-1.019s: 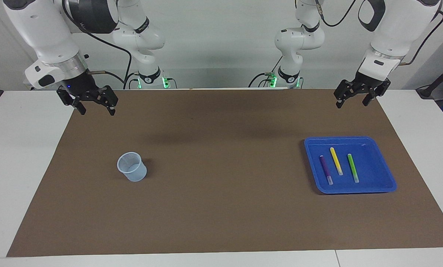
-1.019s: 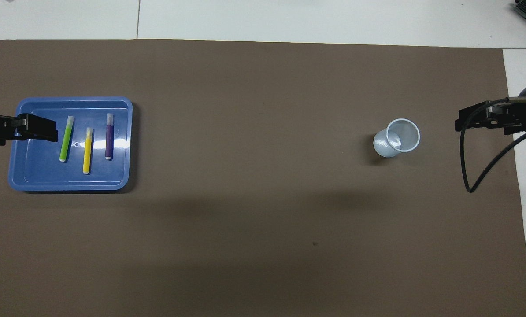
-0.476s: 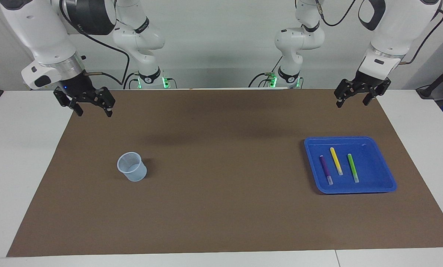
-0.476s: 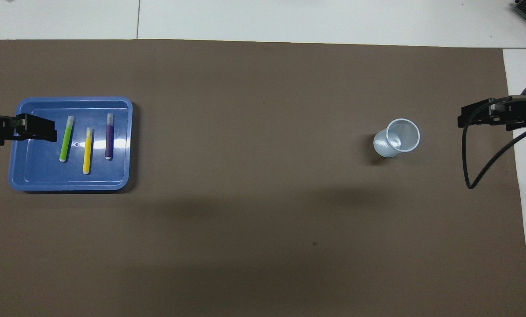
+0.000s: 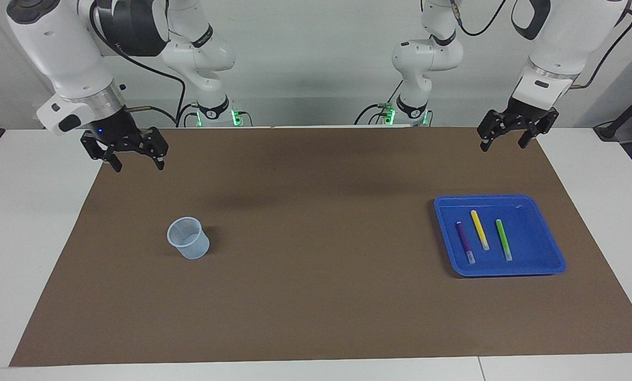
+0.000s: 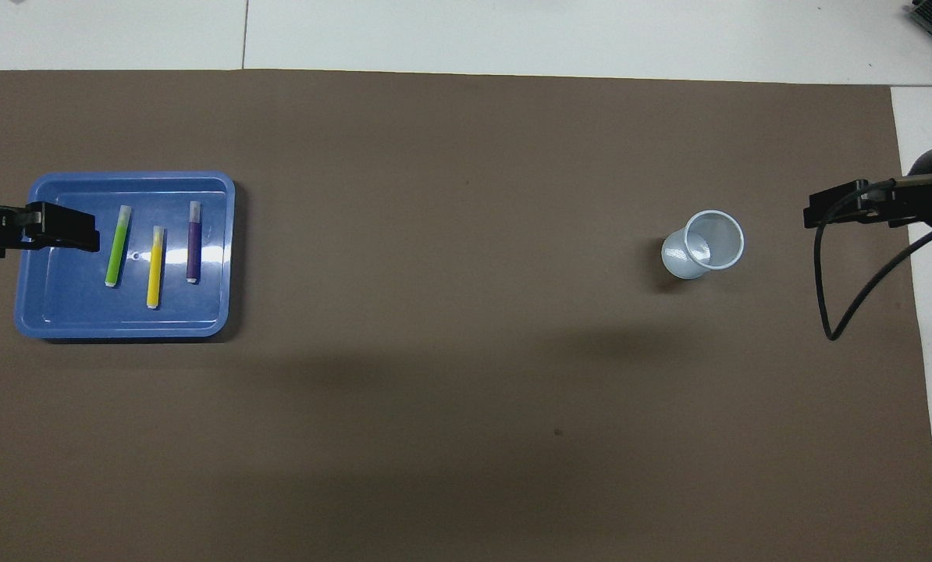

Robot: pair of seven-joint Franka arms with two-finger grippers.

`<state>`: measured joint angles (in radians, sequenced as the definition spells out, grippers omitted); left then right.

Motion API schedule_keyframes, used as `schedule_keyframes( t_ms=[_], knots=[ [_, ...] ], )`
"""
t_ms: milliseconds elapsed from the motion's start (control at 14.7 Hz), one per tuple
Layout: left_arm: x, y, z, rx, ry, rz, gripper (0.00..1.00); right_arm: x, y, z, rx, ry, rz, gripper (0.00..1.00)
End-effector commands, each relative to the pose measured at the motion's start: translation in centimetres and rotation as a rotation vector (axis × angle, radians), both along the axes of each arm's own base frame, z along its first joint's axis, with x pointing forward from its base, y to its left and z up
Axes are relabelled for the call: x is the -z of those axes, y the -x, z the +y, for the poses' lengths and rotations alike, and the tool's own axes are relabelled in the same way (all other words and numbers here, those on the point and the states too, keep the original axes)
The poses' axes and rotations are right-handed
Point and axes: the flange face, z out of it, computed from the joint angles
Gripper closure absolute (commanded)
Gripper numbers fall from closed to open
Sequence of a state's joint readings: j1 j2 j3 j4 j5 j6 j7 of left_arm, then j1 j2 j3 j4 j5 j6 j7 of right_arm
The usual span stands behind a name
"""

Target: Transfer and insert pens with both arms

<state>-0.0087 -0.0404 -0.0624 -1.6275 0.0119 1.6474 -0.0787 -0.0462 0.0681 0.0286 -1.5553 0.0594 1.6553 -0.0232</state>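
facing view / left gripper (image 5: 509, 142): black two-finger unit on the white arm, hanging in the air over the brown mat's (image 5: 316, 296) robot-side edge at the left arm's end, fingers spread, holding nothing.
facing view / right gripper (image 5: 136, 163): hanging over the mat's robot-side corner at the right arm's end, fingers spread, holding nothing.
facing view / blue rectangular plastic tray (image 5: 543, 243): sitting on the mat near the left arm's end.
facing view / pens: thin purple marker pen (image 5: 465, 241), thin yellow marker pen (image 5: 479, 228) and thin green marker pen (image 5: 503, 238) are lying side by side in the tray, apart from each other, pale ends pointing away from the robots.
facing view / pale translucent plastic cup (image 5: 188, 238): standing upright on the mat toward the right arm's end, well apart from the tray.
overhead view / left gripper (image 6: 60, 226): showing over the tray's (image 6: 200, 312) outer rim, just beside the green pen (image 6: 118, 245); yellow pen (image 6: 154, 267) sits in the middle, purple pen (image 6: 193, 240) toward the tray's inner rim.
overhead view / right gripper (image 6: 833, 212): showing near the mat's (image 6: 466, 390) end edge, well apart from the cup (image 6: 704, 243).
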Motion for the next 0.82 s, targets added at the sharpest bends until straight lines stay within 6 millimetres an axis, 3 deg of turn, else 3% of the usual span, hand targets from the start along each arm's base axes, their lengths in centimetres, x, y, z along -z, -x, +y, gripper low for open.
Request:
schedule_keyframes(
  t_ms=[0,543,747],
  knots=[
    [-0.3,0.7,0.2,0.006,-0.011,0.006,0.00,-0.2,0.9,-0.3,-0.036,-0.054,0.009,0.00],
    [-0.2,0.8,-0.1,0.061,-0.015,0.002,0.00,-1.0,0.9,0.8,0.000,0.020,0.010,0.00],
    [-0.3,0.8,0.0,0.060,-0.014,0.002,0.00,-1.2,0.8,3.2,-0.023,0.091,0.007,0.00]
  ],
)
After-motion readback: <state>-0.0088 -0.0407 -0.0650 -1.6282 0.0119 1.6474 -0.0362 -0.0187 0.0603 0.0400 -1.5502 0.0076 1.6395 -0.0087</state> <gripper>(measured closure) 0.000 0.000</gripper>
